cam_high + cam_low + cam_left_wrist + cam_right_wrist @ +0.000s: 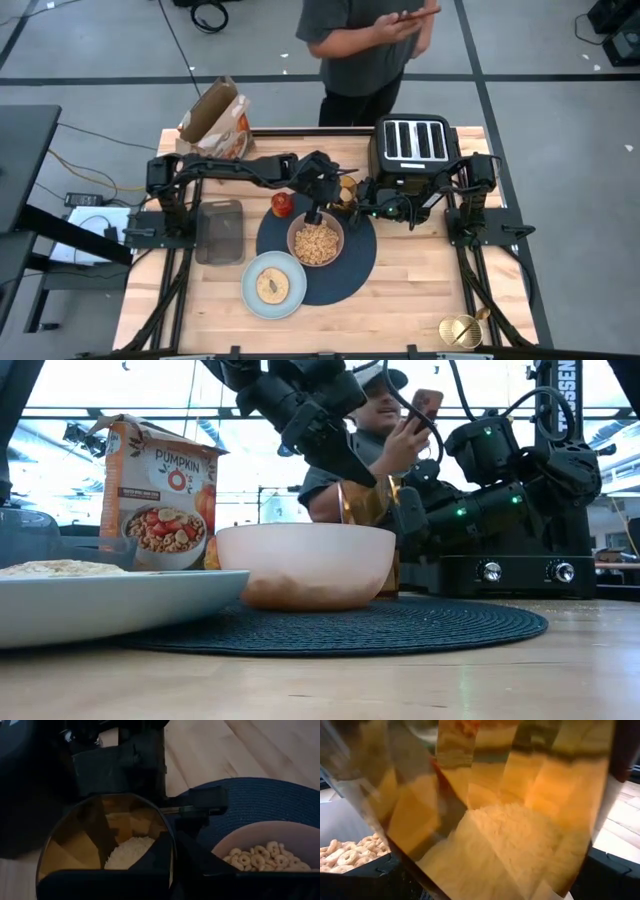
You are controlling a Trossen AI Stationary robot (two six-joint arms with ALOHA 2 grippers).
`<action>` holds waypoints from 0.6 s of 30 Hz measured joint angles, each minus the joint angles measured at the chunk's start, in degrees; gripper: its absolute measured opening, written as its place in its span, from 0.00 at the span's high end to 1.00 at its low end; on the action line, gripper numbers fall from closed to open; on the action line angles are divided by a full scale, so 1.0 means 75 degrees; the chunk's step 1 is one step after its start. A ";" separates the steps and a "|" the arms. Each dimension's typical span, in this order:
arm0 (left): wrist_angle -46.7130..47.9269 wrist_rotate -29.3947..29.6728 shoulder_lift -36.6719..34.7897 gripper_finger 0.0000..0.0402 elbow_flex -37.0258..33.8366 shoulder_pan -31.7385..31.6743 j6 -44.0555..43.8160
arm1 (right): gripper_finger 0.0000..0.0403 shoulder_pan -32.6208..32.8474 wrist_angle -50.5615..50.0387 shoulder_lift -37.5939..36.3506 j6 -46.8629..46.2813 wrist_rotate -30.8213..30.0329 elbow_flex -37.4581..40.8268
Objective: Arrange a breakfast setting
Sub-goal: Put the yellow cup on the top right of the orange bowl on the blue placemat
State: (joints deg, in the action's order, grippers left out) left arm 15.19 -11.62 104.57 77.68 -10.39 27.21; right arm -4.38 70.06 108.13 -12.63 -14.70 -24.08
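Note:
The amber glass cup [347, 195], with white grains in its bottom, is at the far edge of the navy placemat [350, 275]. My left gripper [325, 205] reaches over from the left and is shut on its rim. My right gripper [363, 200] is open, with a finger on each side of the cup [485, 820]; I cannot tell whether they touch it. The pink bowl [316, 240] of cereal rings sits on the mat. The plate [252, 298] with the bagel [272, 286] overlaps the mat's near left edge. The red apple [282, 205] lies left of the cup. My left gripper pinches the cup's wall at the rim [171, 840], one finger inside the cup [150, 857] and one outside [205, 867]. It comes slanting down from the table's left. The cup stays roughly upright; the bowl hides its base in the low view.
The black toaster [412, 145] stands to the right of the cup and a little behind it. A cereal box [215, 120] is at the far left, and a clear container [220, 230] is left of the mat. The gold spoon [462, 328] lies at the near right corner. A person [365, 50] stands beyond the far edge.

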 joint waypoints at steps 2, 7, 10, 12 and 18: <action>0.0273 0.0048 0.0016 0.95 0.0176 0.0000 0.0073 | 0.03 0.0000 0.0003 -0.0001 -0.0004 0.0020 0.0000; 0.1337 0.0213 0.0040 0.96 0.0793 -0.0078 0.0315 | 0.03 -0.0003 -0.0108 -0.0018 -0.0104 0.0159 0.0005; 0.2091 0.0245 0.0037 0.96 0.1060 -0.0168 0.0526 | 0.03 -0.0006 -0.0329 0.0010 -0.0133 0.0155 0.0047; 0.2321 0.0431 0.0020 0.97 0.1072 -0.0178 0.0635 | 0.03 -0.0006 -0.0274 -0.0071 -0.0079 0.0085 0.0044; 0.2396 0.0584 0.0015 0.97 0.1074 -0.0178 0.0638 | 0.03 0.0002 -0.0251 -0.0108 0.0007 0.0053 0.0038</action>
State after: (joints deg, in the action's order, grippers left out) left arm 33.16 -7.24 104.68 85.73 -11.73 31.99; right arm -4.36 68.18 107.32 -12.58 -14.30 -23.79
